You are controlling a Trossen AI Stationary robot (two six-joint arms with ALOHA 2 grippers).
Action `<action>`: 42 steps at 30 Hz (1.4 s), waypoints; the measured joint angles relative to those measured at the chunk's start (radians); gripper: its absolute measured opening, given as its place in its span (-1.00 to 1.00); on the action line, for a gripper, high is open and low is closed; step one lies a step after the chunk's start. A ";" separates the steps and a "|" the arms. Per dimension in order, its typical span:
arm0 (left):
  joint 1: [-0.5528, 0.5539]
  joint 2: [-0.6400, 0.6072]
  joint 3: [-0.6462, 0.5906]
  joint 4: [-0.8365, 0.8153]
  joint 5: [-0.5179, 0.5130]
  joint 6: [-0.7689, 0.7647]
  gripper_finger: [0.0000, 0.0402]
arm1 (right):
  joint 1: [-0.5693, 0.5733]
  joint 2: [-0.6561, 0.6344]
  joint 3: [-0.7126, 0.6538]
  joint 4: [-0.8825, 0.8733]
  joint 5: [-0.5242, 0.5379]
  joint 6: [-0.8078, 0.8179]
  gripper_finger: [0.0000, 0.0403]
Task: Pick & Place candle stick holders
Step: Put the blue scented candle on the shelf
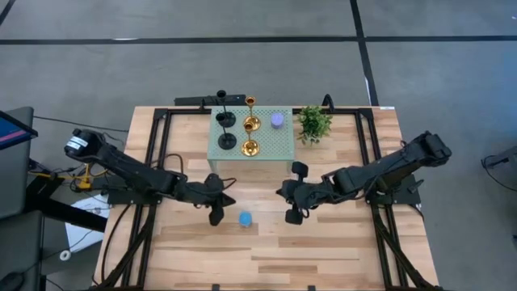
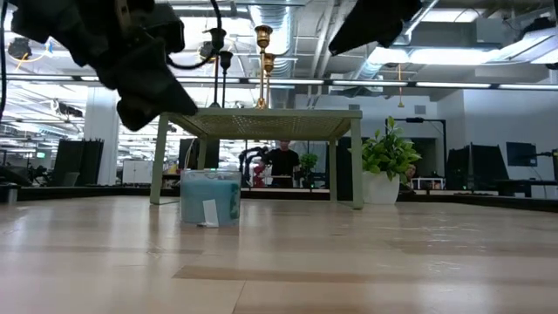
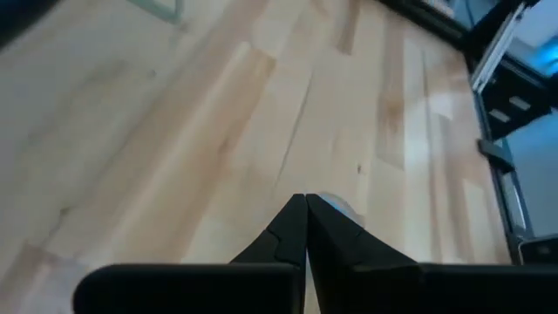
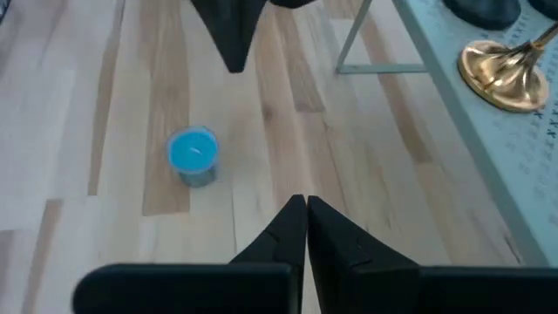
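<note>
Two black candle stick holders [image 1: 225, 121] and two gold ones [image 1: 250, 125] stand upright on their round bases on a pale green perforated stand [image 1: 271, 145] at the table's far middle. One gold base shows in the right wrist view [image 4: 506, 65]. My left gripper [image 1: 216, 217] is shut and empty above the bare wood, just left of a small blue cup [image 1: 245, 218]. My right gripper [image 1: 292, 215] is shut and empty to the cup's right; the cup shows in its wrist view [image 4: 193, 155].
A small lilac candle [image 1: 277, 120] sits on the stand beside the gold holders. A green potted plant [image 1: 313, 123] stands on the table right of the stand. Bare wood lies along the table's near side, on both sides of the cup.
</note>
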 joint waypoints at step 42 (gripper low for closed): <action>-0.005 0.272 0.248 -0.168 -0.008 0.368 -0.97 | 0.265 -0.068 0.001 -0.492 0.515 0.432 -0.99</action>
